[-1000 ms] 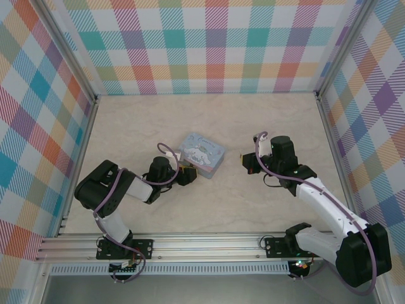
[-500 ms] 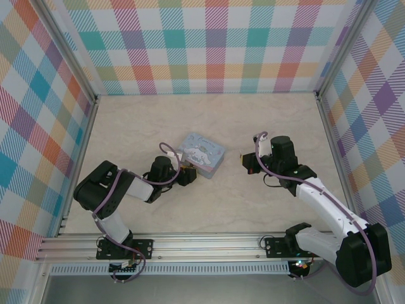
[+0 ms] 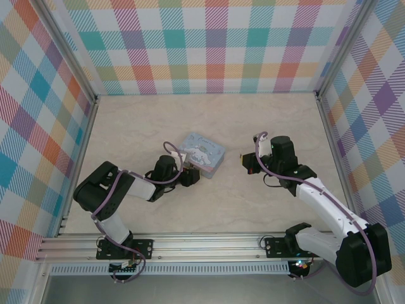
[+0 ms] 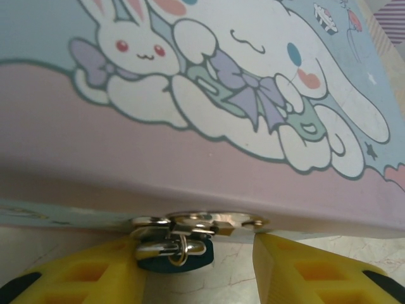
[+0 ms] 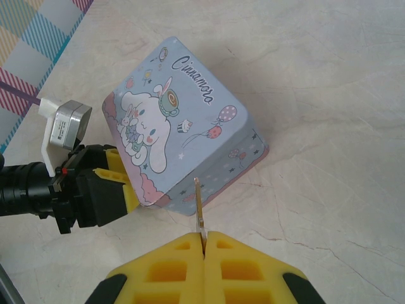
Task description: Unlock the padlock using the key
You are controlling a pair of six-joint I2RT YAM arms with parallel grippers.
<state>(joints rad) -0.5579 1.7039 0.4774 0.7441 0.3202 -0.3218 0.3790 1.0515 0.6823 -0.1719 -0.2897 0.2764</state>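
The tiny blue padlock (image 4: 183, 259) hangs by its silvery shackle (image 4: 166, 249) from the hasp (image 4: 202, 223) on the tin's near side. My left gripper (image 4: 199, 256) is open, its yellow fingers (image 4: 310, 269) on either side of the padlock. The left finger is close against it and the right one is well apart. In the top view this gripper (image 3: 190, 175) sits at the tin's lower left corner. My right gripper (image 5: 204, 244) is shut on the thin key (image 5: 199, 206), which sticks out toward the tin. It hovers right of the tin (image 3: 243, 159).
The pale blue cartoon-printed tin (image 3: 202, 154) lies mid-table, its lid (image 5: 171, 120) facing up. Plaid walls (image 3: 209, 44) and metal frame posts (image 3: 326, 126) enclose the marbled tabletop (image 3: 253, 196). Open floor lies between the tin and the right gripper.
My left gripper has crept slightly right, closer against the tin's hasp side. The right arm and key have not moved.
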